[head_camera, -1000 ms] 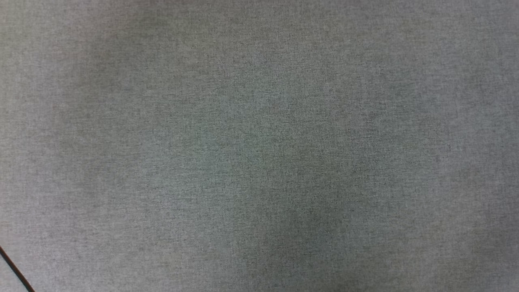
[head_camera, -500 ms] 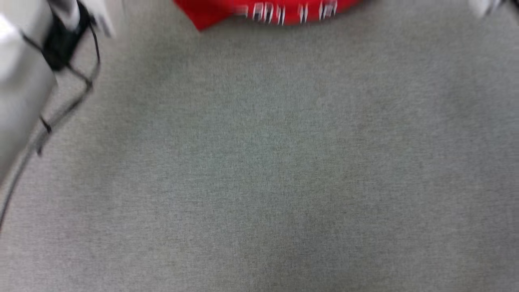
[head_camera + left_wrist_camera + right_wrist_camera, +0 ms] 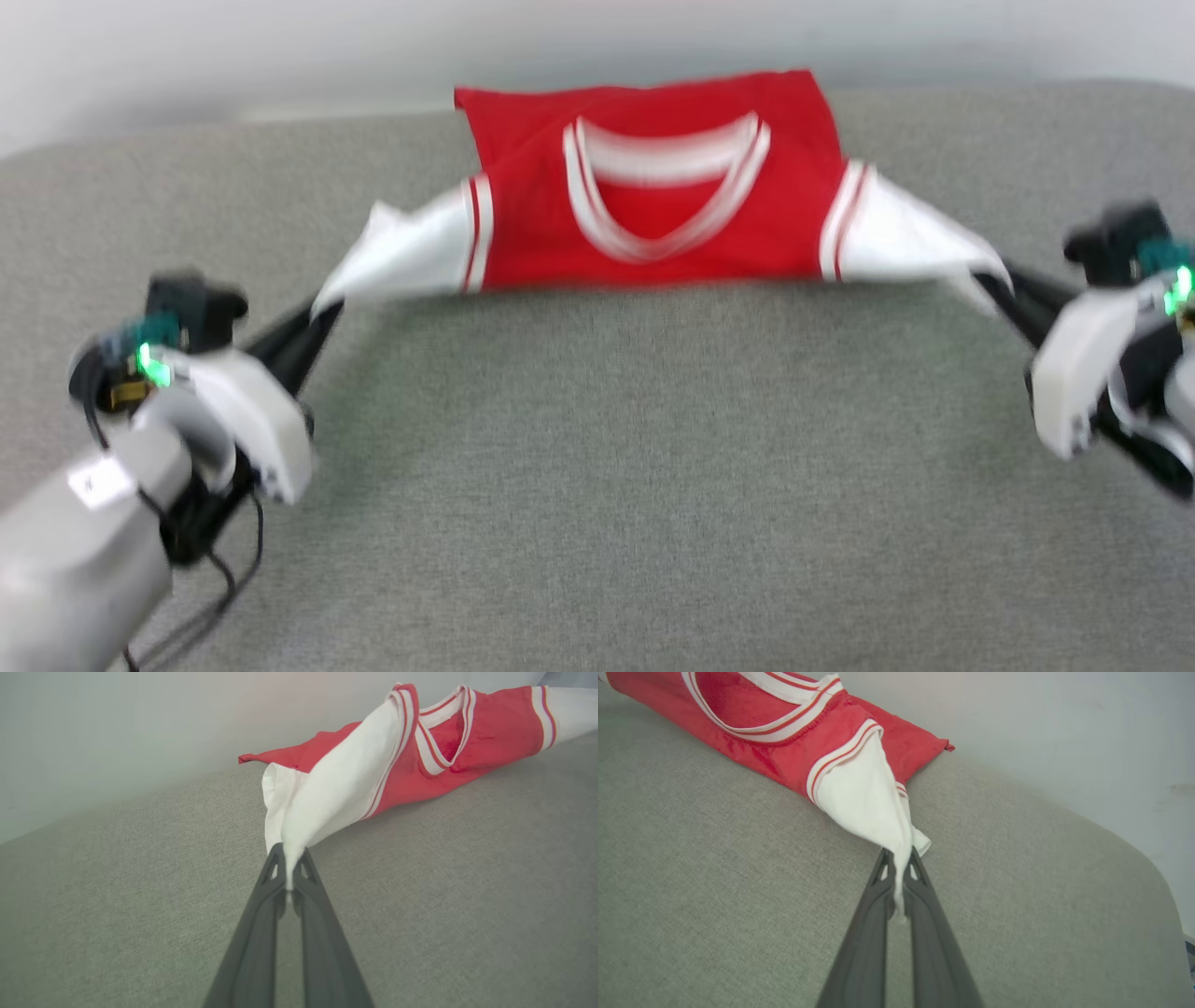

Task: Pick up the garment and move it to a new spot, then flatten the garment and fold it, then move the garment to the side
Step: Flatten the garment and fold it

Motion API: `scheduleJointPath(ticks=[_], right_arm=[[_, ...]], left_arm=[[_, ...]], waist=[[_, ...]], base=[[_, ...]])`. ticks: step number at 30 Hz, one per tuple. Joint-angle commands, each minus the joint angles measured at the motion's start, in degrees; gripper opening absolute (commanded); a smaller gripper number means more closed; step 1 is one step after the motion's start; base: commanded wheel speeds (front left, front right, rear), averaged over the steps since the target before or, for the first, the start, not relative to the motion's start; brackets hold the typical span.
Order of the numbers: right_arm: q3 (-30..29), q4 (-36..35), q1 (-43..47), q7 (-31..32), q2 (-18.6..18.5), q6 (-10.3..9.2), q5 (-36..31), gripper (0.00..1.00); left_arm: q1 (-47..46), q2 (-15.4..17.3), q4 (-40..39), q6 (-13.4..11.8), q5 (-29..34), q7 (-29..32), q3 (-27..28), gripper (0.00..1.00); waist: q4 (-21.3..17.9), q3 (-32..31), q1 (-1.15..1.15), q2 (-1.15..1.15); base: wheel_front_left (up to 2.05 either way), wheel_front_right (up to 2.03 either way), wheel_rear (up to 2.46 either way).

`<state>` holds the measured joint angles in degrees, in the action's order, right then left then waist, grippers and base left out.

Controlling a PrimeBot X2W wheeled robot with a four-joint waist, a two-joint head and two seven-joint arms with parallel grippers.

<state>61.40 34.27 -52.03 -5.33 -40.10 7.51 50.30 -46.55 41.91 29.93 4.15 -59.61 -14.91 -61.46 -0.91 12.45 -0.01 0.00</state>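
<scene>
The garment (image 3: 653, 187) is a red shirt with white sleeves and a striped V-neck, stretched across the far part of the grey table (image 3: 597, 485). My left gripper (image 3: 322, 313) is shut on the tip of its left white sleeve, seen close in the left wrist view as the garment (image 3: 345, 779) pinched in the left gripper (image 3: 289, 854). My right gripper (image 3: 990, 280) is shut on the other sleeve tip; the right wrist view shows the garment (image 3: 864, 788) pinched in that gripper (image 3: 899, 856). The red body hangs between the grippers, and both sleeves are pulled taut outward.
A pale wall (image 3: 280, 47) runs just behind the table's far edge, close to the shirt's hem. The table's rounded far corner (image 3: 1148, 858) lies to the right. Grey cloth stretches wide between the arms and toward me. Cables (image 3: 215, 597) hang by my left forearm.
The head camera has swung upward: a second ago it showed bare grey cloth, then the shirt's blurred edge, and now the whole stretched shirt with both arms.
</scene>
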Motion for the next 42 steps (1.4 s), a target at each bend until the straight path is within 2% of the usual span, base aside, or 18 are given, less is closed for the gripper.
scheduleJointPath(ticks=[1, 11, 17, 23, 30, 31, 32, 33, 37, 42], right_arm=[[0.20, -0.58, 2.48, -0.34, -0.88, -0.04, 0.20, 0.00], [-2.29, -4.42, 22.47, -1.67, -5.18, -0.04, 2.38, 0.00], [-7.52, -7.51, 33.92, -1.11, -8.27, -0.04, 3.59, 0.00], [-14.11, -10.87, 44.40, 0.61, -10.38, -0.06, 3.59, 0.00], [-20.87, -14.57, 51.27, 6.51, -9.56, -0.06, -0.09, 0.00], [-22.56, -14.90, 51.50, 7.11, -8.94, -0.06, -0.38, 0.41], [-22.56, -14.90, 51.50, 7.11, -8.94, -0.06, -0.38, 0.41], [-25.74, -16.58, 52.10, 8.80, -7.57, -0.06, -0.75, 1.00], [-30.20, -20.55, 51.58, 11.97, -8.13, -0.05, -3.58, 1.00], [-43.68, -31.80, 46.21, 17.40, -9.14, -0.04, -8.34, 1.00]], left_arm=[[2.55, 0.87, -0.55, -0.59, -0.46, -0.37, 0.02, 0.00], [20.51, 5.39, -4.92, -3.79, -5.36, -0.29, -0.11, 0.00], [28.62, 8.34, -8.76, -6.78, -8.20, -0.24, -0.76, 0.00], [33.99, 11.00, -13.16, -8.83, -9.90, 0.37, -2.02, 0.00], [34.99, 10.74, -15.39, -10.44, -9.40, 0.54, -2.65, 0.00], [34.61, 10.41, -15.69, -10.56, -9.11, 0.51, -2.61, 0.00], [34.61, 10.41, -15.69, -10.56, -9.11, 0.51, -2.61, 0.00], [33.95, 10.08, -16.21, -10.95, -8.29, 0.42, -2.66, 0.00], [33.12, 9.16, -17.38, -11.67, -7.54, 0.16, -1.99, 0.00], [30.85, 8.32, -20.99, -13.32, -5.27, -0.16, 0.81, 0.00]], waist=[[0.20, -2.79, 0.01, 0.00], [0.36, -10.99, 0.01, 0.00], [0.89, -13.79, 0.01, 0.00], [1.46, -14.43, 0.01, 0.00], [1.90, -13.85, 0.01, 0.00], [1.99, -13.75, 0.01, 0.00], [1.99, -13.75, 0.01, 0.00], [2.15, -13.64, 0.01, 0.00], [2.59, -13.25, 0.01, 0.00], [4.79, -9.87, 0.01, 0.00]], base=[[0.00, 0.00, 0.00], [0.00, 0.00, 0.00], [0.00, 0.00, 0.00], [0.00, 0.00, 0.00], [0.00, 0.00, 0.00], [0.00, 0.00, 0.00], [0.00, 0.00, 0.00], [0.00, 0.00, 0.00], [0.00, 0.00, 0.00], [0.00, 0.00, 0.00]])
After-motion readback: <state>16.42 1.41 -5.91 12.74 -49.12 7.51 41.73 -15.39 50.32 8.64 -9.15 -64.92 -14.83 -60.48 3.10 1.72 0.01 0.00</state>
